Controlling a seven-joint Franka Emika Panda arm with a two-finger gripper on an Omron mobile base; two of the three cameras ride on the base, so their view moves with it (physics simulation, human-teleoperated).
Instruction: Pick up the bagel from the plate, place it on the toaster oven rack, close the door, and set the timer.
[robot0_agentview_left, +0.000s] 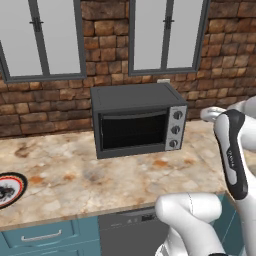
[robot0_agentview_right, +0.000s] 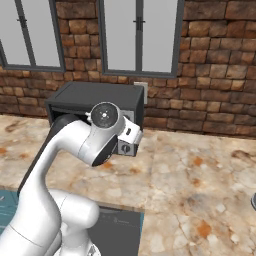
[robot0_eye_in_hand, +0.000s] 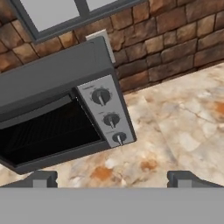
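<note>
The toaster oven (robot0_agentview_left: 137, 120) sits at the back of the worktop (robot0_agentview_left: 75, 170) against the brick wall, its door (robot0_agentview_left: 132, 131) seemingly up — hard to be sure. The plate (robot0_agentview_left: 11, 189) lies at the worktop's left front edge. The gripper (robot0_eye_in_hand: 113, 178) hovers before the oven — fingers spread wide, holding nothing.

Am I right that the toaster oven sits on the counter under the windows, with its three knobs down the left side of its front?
Not quite. The toaster oven does sit on the counter under the windows, but its three knobs run down the right side of its front, not the left. The left base view shows this, and the hand view agrees.
</note>
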